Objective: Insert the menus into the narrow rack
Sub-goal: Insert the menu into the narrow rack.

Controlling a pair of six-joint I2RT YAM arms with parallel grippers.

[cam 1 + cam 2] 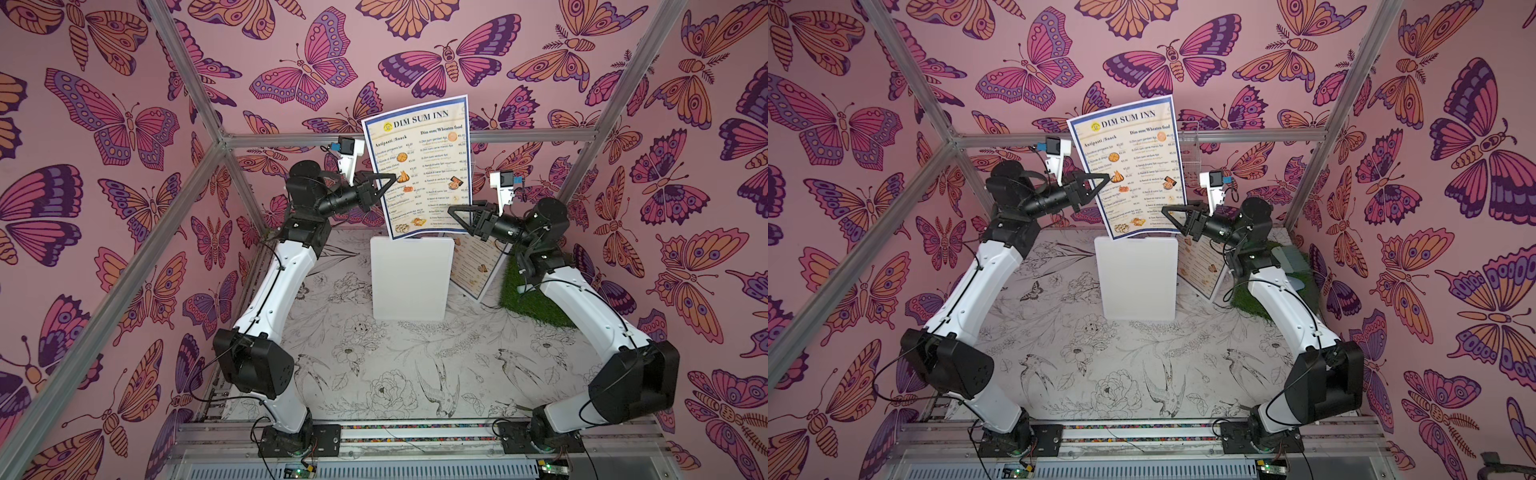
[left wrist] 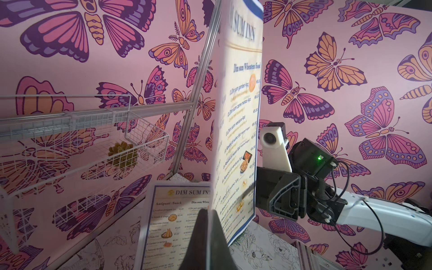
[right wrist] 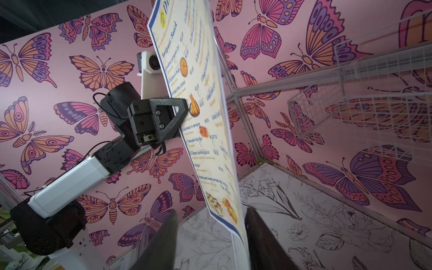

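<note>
One menu (image 1: 419,166) (image 1: 1129,166) stands upright in the air above the table, cream with a blue border and headed "DIM SUM INN". My left gripper (image 1: 392,176) (image 2: 210,211) is shut on its left edge. My right gripper (image 1: 457,210) (image 3: 211,210) is open, its jaws on either side of the menu's lower right edge, and the sheet (image 3: 201,117) lies close to one finger. A second menu (image 1: 478,266) (image 2: 173,217) leans low at the right of the table. The narrow rack (image 2: 93,140) (image 3: 350,105), white and upright, stands on the table below the raised menu.
The white, board-like rack stands upright on the floral table under the raised menu. A green grass mat (image 1: 528,295) sits under the right arm. A yellowish plant-like thing (image 2: 122,154) rests in a wire basket. Aluminium frame bars (image 1: 291,139) run along the walls.
</note>
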